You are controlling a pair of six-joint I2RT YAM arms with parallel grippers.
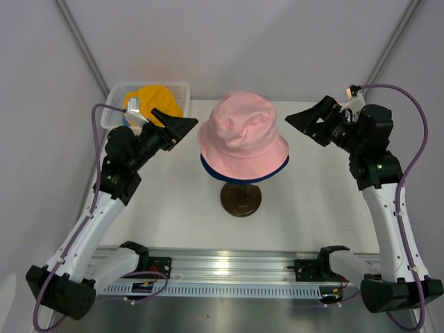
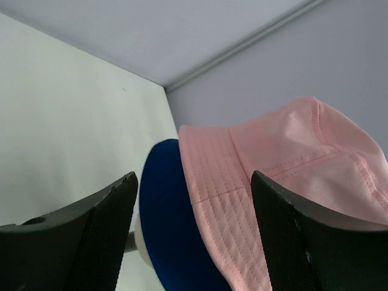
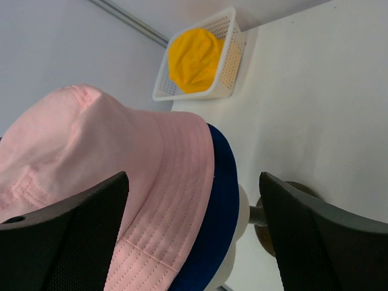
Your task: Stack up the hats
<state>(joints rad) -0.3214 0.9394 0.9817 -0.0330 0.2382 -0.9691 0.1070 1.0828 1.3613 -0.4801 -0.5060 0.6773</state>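
Note:
The pink hat (image 1: 242,137) sits on top of the dark blue hat (image 1: 215,168), both on the cream mannequin head on its dark stand (image 1: 241,198). The yellow-orange hat (image 1: 154,100) lies in the white mesh basket (image 1: 182,89) at the back left. The light blue hat is mostly hidden under the yellow-orange hat. My left gripper (image 1: 182,127) is open and empty, just left of the pink hat's brim (image 2: 218,200). My right gripper (image 1: 305,123) is open and empty, just right of the brim (image 3: 163,200). The dark blue brim shows in both wrist views (image 2: 173,236) (image 3: 221,200).
The basket also shows in the right wrist view (image 3: 230,60) with the yellow-orange hat (image 3: 194,57) in it. Grey walls close the table at back and sides. A metal rail (image 1: 229,267) runs along the near edge.

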